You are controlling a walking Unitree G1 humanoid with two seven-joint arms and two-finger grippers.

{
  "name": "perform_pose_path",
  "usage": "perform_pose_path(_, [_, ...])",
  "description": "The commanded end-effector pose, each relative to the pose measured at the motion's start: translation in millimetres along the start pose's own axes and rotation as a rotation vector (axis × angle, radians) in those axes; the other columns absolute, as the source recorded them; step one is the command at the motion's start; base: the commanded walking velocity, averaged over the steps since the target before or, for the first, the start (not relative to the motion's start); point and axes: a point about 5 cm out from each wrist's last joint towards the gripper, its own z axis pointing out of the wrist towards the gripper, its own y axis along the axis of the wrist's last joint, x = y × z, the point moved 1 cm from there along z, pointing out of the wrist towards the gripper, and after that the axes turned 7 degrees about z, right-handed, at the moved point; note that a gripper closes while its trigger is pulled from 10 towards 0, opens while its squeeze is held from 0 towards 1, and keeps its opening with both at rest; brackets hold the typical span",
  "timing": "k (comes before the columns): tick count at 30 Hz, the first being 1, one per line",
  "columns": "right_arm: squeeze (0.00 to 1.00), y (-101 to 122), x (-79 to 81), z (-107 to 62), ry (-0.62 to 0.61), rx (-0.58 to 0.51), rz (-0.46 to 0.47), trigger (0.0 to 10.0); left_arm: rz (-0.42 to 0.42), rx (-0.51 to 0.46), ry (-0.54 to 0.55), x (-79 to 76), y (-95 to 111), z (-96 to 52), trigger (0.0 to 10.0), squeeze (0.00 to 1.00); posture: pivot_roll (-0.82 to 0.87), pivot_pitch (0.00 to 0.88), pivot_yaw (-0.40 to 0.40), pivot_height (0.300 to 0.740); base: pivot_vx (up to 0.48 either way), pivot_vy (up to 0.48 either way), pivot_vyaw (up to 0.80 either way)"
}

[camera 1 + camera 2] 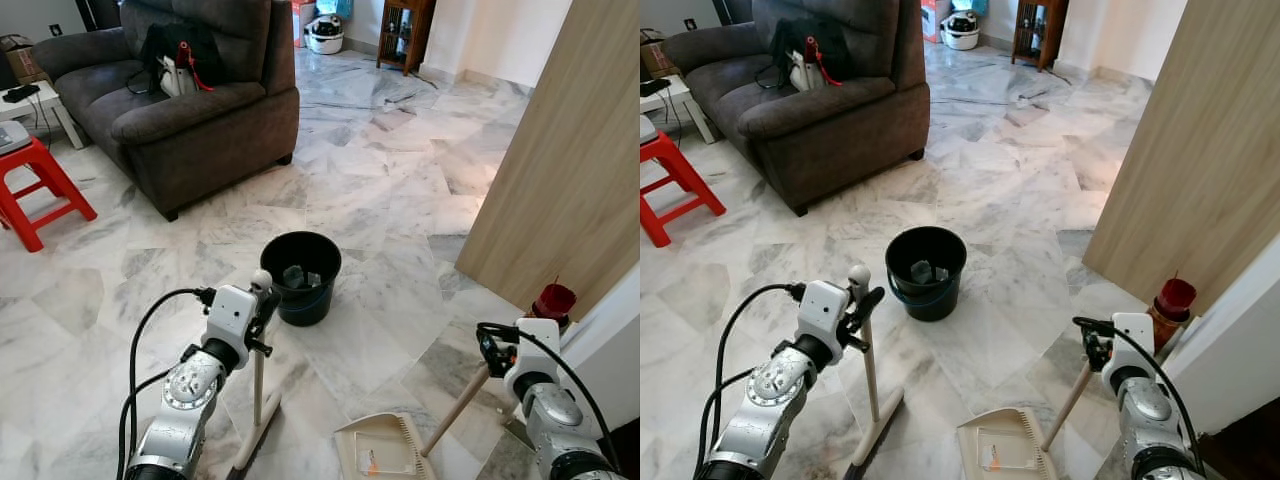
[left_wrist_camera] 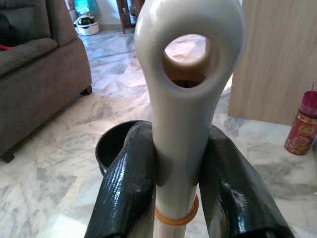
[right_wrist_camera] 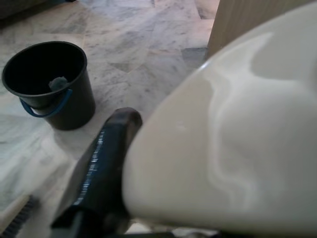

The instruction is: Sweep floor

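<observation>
Nearest, lower left of the frame: left gripper (image 1: 262,300), both black fingers (image 2: 126,193) clenched on the broom (image 1: 258,385) just below the hanging loop at its top.

Sofa (image 1: 190,95), upper left. Dark brown, a black bag on its seat. Largest item in the room.

Wooden panel (image 1: 570,160), right edge, leaning or standing upright; I cannot tell which.

Marble floor (image 1: 380,180). Pale, veined, glossy; likely slick under bristles.

Red stool (image 1: 40,185), left edge, beside a white side table (image 1: 45,100).

Bucket (image 1: 300,275), centre. Black with a blue handle, something small and grey lying inside. It stands just beyond the broom.

Broom. Cream plastic handle, upright, head resting on the floor at the lower edge. Judged light and stiff, smooth enough to twist in a loose grip. The hold is at the very top; a lower hold would likely give firmer control of the head.

Dustpan (image 1: 385,445), lower centre. Cream tray flat on the floor with a scrap of litter in it, its wooden handle slanting up towards the right. Judged light and easily tipped.

Right gripper (image 1: 492,352), lower right, at the top of that handle. One black finger (image 3: 101,168) lies against the cream grip; whether it is clamped, I cannot tell.

Red jar (image 1: 553,303), right, on the floor by the panel.
</observation>
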Motion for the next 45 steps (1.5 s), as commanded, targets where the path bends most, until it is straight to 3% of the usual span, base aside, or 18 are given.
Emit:
perform_pose_path(1, [0.00,-5,2.3,-0.5,0.010,0.026,-0.002,0.0,0.004,-0.030,-0.003,1.9,8,1.9,10.0,0.00,0.12,0.000,0.012,0.740,0.000,0.000,0.00])
perform_pose_path(27, [0.00,-4,18.1,3.1,0.085,0.025,0.004,0.0,0.005,-0.030,-0.014,0.4,8,2.0,10.0,0.00,0.12,0.000,0.015,0.740,0.000,0.000,0.00])
perform_pose_path(40, [0.00,9,29.1,9.4,0.104,-0.025,0.016,0.0,0.001,-0.030,-0.011,-0.2,8,3.1,10.0,0.00,0.11,0.000,0.008,0.740,0.000,0.000,0.00])
perform_pose_path(41, [0.00,13,32.5,11.0,0.109,-0.043,0.028,7.9,0.000,-0.030,-0.010,-0.2,8,3.2,10.0,0.00,0.11,0.000,0.008,0.740,0.000,0.000,0.00])
perform_pose_path(42, [0.00,19,38.0,13.4,0.115,-0.072,0.042,10.0,-0.002,-0.030,-0.009,-0.2,8,3.4,10.0,0.00,0.11,0.000,0.008,0.740,0.000,0.000,0.00])
perform_pose_path(45, [0.00,25,44.0,16.1,0.116,-0.095,0.063,10.0,-0.003,-0.030,-0.009,-0.5,8,3.7,10.0,0.00,0.11,0.000,0.008,0.740,0.000,0.000,0.00])
